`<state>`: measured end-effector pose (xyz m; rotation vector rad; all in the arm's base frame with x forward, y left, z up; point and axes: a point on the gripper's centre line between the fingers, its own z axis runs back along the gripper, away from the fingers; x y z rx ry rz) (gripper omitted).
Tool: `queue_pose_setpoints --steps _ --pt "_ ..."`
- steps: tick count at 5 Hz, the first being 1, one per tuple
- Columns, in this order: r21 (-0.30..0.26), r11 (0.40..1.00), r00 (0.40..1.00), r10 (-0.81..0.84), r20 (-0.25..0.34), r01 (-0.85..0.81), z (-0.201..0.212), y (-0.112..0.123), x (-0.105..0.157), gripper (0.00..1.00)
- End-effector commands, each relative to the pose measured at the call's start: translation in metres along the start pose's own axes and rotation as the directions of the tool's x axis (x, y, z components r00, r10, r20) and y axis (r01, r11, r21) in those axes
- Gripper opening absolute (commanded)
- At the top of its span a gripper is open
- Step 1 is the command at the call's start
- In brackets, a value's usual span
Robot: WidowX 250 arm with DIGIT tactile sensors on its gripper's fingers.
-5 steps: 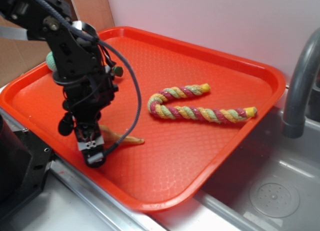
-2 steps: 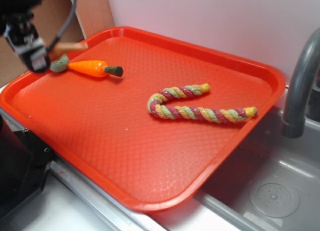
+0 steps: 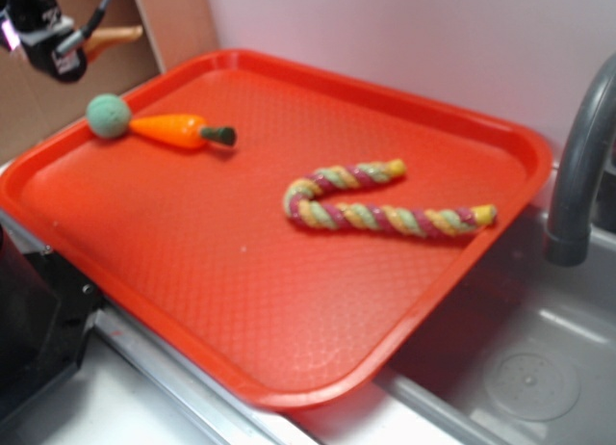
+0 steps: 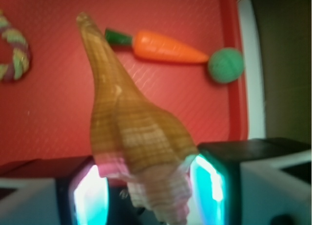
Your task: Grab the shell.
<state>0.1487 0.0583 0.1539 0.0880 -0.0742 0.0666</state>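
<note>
The fingers (image 4: 146, 186) are clamped on the tan, brown-striped ribbed spiral shell (image 4: 131, 132), held above the red plastic tray (image 3: 289, 310).

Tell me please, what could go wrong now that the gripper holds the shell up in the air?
1. The gripper holds the shell only by its wide end, and the long thin tip sticks far out, so it might twist or slip.
2. In the exterior view the shell is lifted near the far left corner of the tray; if dropped, it might land beyond the rim or hit the carrot.
</note>
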Motion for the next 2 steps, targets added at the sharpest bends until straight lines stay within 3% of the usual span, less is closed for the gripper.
queue_pose_setpoints --steps 1,2 --pt "0.016 0.998 0.997 0.059 0.05 -0.06 0.0408 -0.0142 0.0015 0.0" --pt "0.013 0.998 0.997 0.069 0.036 -0.069 0.0455 -0.0152 -0.002 0.0"
